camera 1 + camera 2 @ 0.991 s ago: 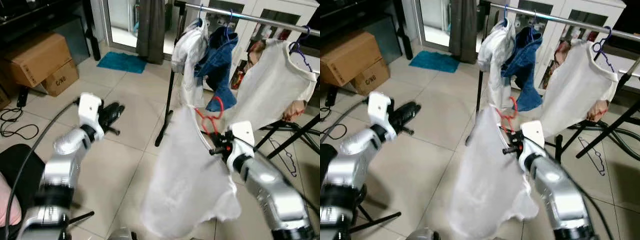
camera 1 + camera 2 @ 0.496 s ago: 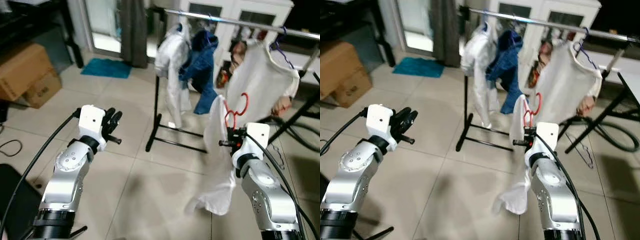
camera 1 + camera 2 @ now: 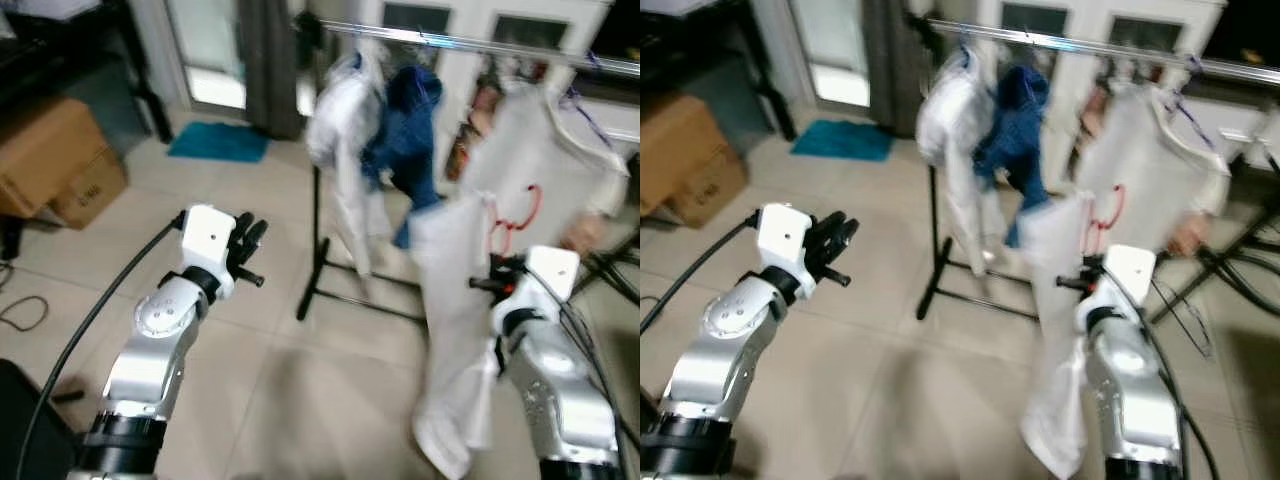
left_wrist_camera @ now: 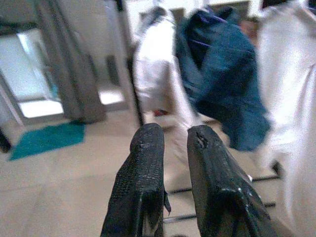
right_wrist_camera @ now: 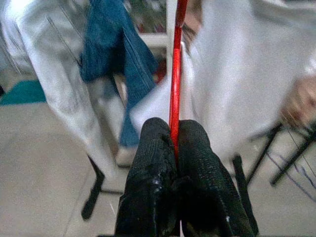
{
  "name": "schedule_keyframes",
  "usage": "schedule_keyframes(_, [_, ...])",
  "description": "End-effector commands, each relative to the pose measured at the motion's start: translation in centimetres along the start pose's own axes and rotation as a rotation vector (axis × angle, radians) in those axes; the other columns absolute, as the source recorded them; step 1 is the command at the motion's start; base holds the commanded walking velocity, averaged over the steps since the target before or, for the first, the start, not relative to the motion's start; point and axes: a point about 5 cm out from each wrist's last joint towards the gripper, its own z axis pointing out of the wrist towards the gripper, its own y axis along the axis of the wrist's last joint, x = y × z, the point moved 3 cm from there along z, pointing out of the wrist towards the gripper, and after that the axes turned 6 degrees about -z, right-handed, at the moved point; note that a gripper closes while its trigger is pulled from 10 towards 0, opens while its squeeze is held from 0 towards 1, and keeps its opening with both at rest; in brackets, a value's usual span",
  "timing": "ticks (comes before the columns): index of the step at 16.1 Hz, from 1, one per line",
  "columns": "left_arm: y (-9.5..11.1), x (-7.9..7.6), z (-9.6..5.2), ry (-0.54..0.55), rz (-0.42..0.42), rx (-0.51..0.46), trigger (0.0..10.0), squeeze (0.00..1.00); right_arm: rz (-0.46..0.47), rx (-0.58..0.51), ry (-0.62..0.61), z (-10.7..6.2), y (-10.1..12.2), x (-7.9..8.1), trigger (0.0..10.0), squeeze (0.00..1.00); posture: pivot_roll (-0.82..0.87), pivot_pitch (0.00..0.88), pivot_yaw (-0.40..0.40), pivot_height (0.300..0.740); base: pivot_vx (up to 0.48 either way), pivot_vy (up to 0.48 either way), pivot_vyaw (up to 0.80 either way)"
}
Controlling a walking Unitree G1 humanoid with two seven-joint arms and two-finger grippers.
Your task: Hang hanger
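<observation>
- left eye view: my right gripper (image 3: 488,285) holds the red hanger (image 3: 512,218) with a white garment (image 3: 455,330) draped down, below the clothes rail (image 3: 470,42).
- right eye view: my left gripper (image 3: 840,250) is raised over the tiled floor (image 3: 890,350).
- left wrist view: its fingers (image 4: 143,173) sit slightly parted, holding nothing.
- right wrist view: fingers (image 5: 153,163) pinched tight on the hanger.

My red hanger (image 5: 175,74) stands upright, its thin wire pinched between my right gripper's (image 5: 174,129) closed fingers. A white garment (image 3: 455,330) droops from it, hanging long toward the tiled floor. The hook (image 3: 528,205) curls just below the clothes rail (image 3: 480,42), not on it.
</observation>
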Motion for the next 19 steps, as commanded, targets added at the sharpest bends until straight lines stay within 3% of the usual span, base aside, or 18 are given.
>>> schedule_keyframes(1, [-0.1, 0.8, -0.3, 0.021, 0.003, 0.01, 10.0, 0.0, 0.001, -0.052, 0.027, 0.1, 1.1, 0.9, 10.0, 0.0, 0.05, 0.0, -0.015, 0.74, 0.454, 0.0, -0.8])
schedule_keyframes(5, [-0.1, 0.5, -0.3, 0.009, 0.005, 0.016, 10.0, 0.0, -0.011, -0.065, 0.026, 0.4, 1.6, 0.4, 10.0, 0.0, 0.05, 0.0, -0.016, 0.74, 0.459, 0.0, -0.77])
schedule_keyframes(11, [0.0, 0.4, -0.3, -0.001, 0.014, 0.017, 10.0, 0.0, -0.031, -0.07, 0.079, 0.6, 1.8, 0.5, 10.0, 0.0, 0.05, 0.0, -0.015, 0.74, 0.46, 0.0, 0.0])
schedule_keyframes(13, [0.1, 0.2, -0.2, -0.009, 0.024, 0.015, 10.0, 0.0, -0.03, -0.056, 0.177, 0.5, 1.8, 1.6, 10.0, 0.0, 0.05, 0.0, -0.017, 0.74, 0.458, 0.0, 0.0])
schedule_keyframes(15, [0.2, 0.0, -0.2, -0.018, 0.034, 0.013, 10.0, 0.0, -0.087, -0.049, 0.3, 0.0, 1.8, 3.5, 10.0, 0.0, 0.05, 0.0, -0.019, 0.74, 0.454, 0.0, 0.8])
schedule_keyframes(19, [0.3, -0.4, -0.2, -0.03, 0.043, 0.01, 10.0, 0.0, -0.06, -0.05, 0.341, -0.2, 1.8, 4.1, 10.0, 0.0, 0.05, 0.0, -0.024, 0.74, 0.457, 0.0, 0.78])
